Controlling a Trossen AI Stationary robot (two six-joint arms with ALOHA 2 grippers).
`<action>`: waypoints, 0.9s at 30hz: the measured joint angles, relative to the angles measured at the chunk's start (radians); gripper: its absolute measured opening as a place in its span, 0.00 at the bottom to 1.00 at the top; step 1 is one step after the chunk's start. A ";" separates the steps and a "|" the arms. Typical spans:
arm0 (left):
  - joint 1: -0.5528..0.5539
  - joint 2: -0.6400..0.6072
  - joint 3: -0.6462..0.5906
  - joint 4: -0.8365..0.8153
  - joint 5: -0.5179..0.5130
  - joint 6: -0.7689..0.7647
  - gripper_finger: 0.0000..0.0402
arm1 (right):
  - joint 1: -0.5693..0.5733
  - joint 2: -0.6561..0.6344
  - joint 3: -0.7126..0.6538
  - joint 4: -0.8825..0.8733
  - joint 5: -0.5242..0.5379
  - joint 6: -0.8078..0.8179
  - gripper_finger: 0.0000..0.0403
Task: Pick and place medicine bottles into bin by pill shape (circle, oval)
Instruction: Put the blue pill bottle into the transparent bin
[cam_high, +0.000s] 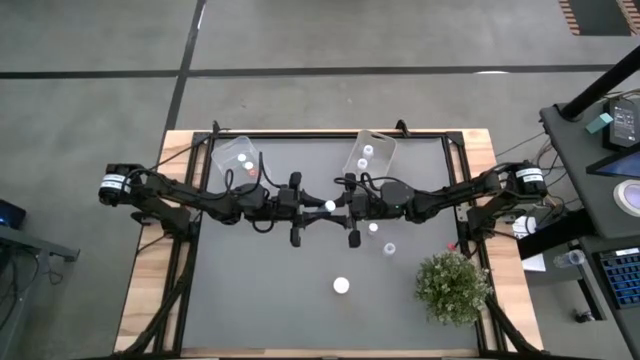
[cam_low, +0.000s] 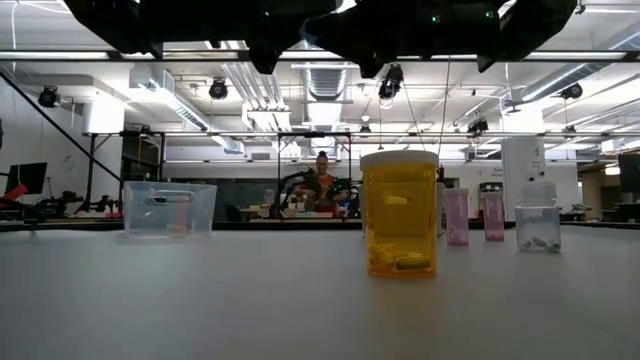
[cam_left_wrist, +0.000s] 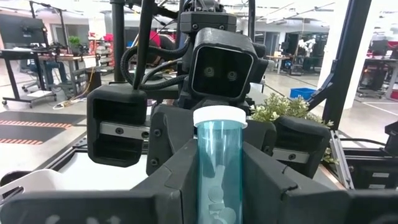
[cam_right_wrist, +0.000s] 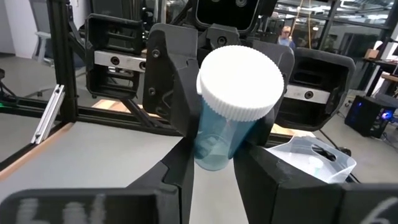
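A clear blue bottle with a white cap (cam_high: 330, 207) is in the air over the table's middle, between my two grippers. My left gripper (cam_high: 318, 206) comes from the table's left and my right gripper (cam_high: 343, 207) from the right. Both are shut on the bottle. The left wrist view shows its body (cam_left_wrist: 219, 168), and the right wrist view shows its cap (cam_right_wrist: 241, 81). Three more white-capped bottles (cam_high: 373, 228), (cam_high: 389, 247), (cam_high: 342, 286) stand on the table nearer the front. In the low view an amber bottle (cam_low: 400, 212) stands closest. My left gripper (cam_left_wrist: 219, 186) pinches the bottle's clear blue body (cam_left_wrist: 219, 155) between its two fingers. The fingers come level from the table's left and reach across the bottle. The bottle is clear of the table, cap end up and leaning a little toward the right arm. My right gripper (cam_right_wrist: 214, 171) has its two fingers on either side of the blue body, just below the cap (cam_right_wrist: 214, 152). It comes level from the table's right, across the bottle. The cap faces its wrist camera.
Two clear bins stand at the table's far edge, one on the left (cam_high: 237, 160) and one on the right (cam_high: 370, 152), each with bottles inside. A bushy green plant (cam_high: 452, 285) stands at the near right. Two pink bottles (cam_low: 456, 217) and a clear one (cam_low: 538, 225) show in the low view.
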 joint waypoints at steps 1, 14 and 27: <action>0.000 0.000 0.000 -0.001 0.001 0.000 0.22 | 0.000 0.000 0.000 -0.001 0.001 0.000 0.22; 0.000 0.000 0.000 -0.015 0.004 -0.001 0.22 | 0.000 0.000 0.000 -0.011 0.001 0.006 0.21; 0.001 -0.001 0.000 -0.037 0.009 -0.010 0.54 | -0.002 -0.001 0.000 -0.031 0.009 0.020 0.21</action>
